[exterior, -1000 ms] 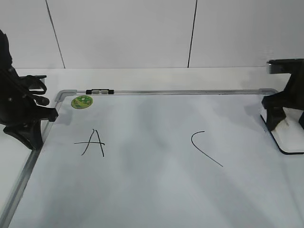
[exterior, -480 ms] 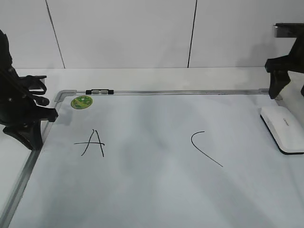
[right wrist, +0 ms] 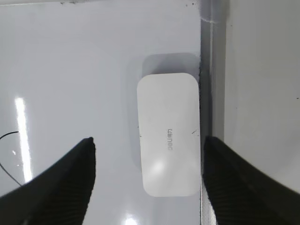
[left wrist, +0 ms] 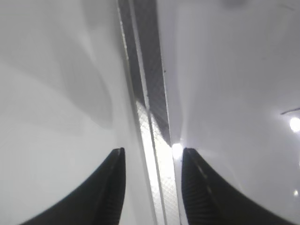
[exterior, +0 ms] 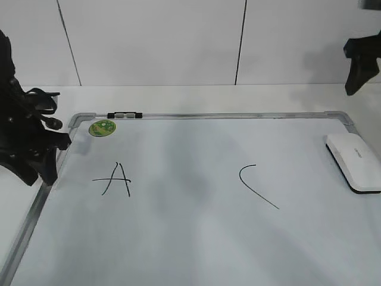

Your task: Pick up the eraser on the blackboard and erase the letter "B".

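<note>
From the front, the eraser [exterior: 353, 162] lies flat at the right edge of the blackboard [exterior: 190, 238], the right pincer [exterior: 361, 67] high above it. The left pincer [left wrist: 152, 157] straddles the board's frame, fingers apart. The right pincer [right wrist: 147, 145] hangs wide open over the eraser [right wrist: 168, 134].

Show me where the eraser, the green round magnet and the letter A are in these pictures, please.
eraser [right wrist: 168, 140]: right wrist view, middle of its white top.
green round magnet [exterior: 102, 127]: exterior view, centre of the disc.
letter A [exterior: 121, 174]: exterior view, on the strokes near its peak.
</note>
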